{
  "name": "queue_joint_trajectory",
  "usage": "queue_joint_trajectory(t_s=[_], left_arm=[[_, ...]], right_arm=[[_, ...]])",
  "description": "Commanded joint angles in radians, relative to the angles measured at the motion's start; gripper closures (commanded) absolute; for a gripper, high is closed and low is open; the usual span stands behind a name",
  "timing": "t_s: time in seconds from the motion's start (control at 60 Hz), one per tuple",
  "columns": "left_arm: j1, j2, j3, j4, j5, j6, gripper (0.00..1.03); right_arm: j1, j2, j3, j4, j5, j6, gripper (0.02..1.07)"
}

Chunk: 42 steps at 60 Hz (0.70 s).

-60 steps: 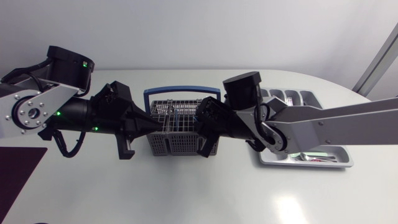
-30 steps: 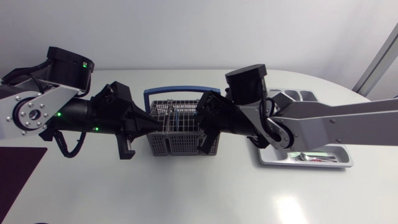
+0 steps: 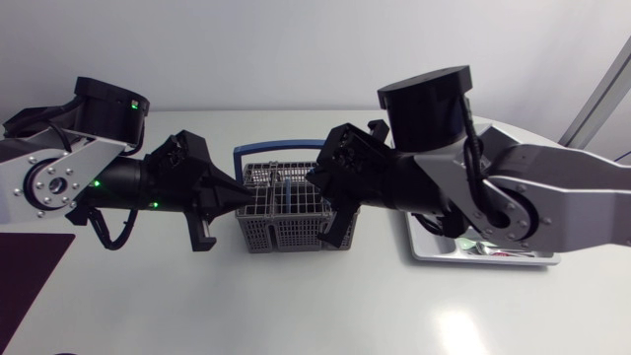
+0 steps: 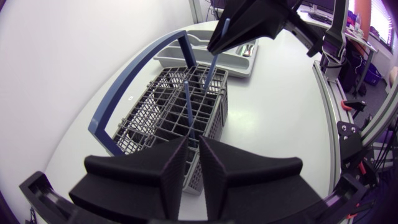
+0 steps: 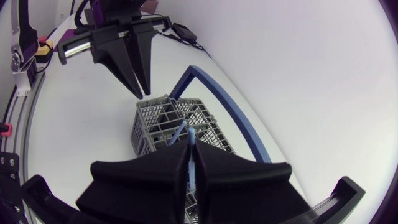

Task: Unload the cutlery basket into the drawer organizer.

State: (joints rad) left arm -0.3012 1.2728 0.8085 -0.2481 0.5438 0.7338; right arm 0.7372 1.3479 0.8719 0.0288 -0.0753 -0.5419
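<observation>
Your right gripper [image 5: 191, 149] is clamping a slim blue utensil handle [image 4: 212, 65] standing in the grey mesh cutlery basket [image 3: 286, 235] between your arms, your left gripper [image 4: 194, 142] is sitting at its rim, grip impossible to tell, and the grey plastic drawer organizer [image 3: 537, 259] nearby is holding cutlery [image 3: 483, 248]

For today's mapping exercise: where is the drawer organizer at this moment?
In the head view, the drawer organizer sits on the table's right side, partly hidden under the right arm, to the right of the cutlery basket.
</observation>
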Motion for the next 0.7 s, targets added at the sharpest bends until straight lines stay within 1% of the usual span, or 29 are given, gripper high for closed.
queue_joint_trajectory(t_s=[0.0,0.25,0.367,0.4,0.483,0.55,0.633,0.683], left_arm=[[0.008,0.022,-0.025,0.015,-0.010,-0.001,0.85],[-0.018,0.025,-0.028,0.036,-0.045,-0.002,0.83],[-0.019,0.025,-0.029,0.036,-0.047,-0.002,0.82],[-0.019,0.023,-0.031,0.036,-0.050,-0.002,0.82],[-0.019,0.019,-0.034,0.036,-0.050,-0.002,0.82],[-0.018,0.014,-0.035,0.036,-0.050,-0.001,0.82],[-0.016,0.007,-0.040,0.036,-0.050,-0.001,0.82],[-0.016,0.002,-0.042,0.036,-0.050,-0.001,0.82]], right_arm=[[0.025,-0.052,0.038,-0.032,0.006,0.046,1.02],[0.048,-0.165,0.101,-0.147,0.014,0.095,1.02],[0.042,-0.230,0.139,-0.234,0.014,0.122,1.02],[0.033,-0.251,0.157,-0.279,0.011,0.132,1.02],[-0.025,-0.291,0.196,-0.374,-0.017,0.148,1.02],[-0.101,-0.303,0.226,-0.451,-0.064,0.158,1.02],[-0.236,-0.311,0.257,-0.541,-0.136,0.161,1.02],[-0.315,-0.305,0.263,-0.573,-0.175,0.160,1.02]])
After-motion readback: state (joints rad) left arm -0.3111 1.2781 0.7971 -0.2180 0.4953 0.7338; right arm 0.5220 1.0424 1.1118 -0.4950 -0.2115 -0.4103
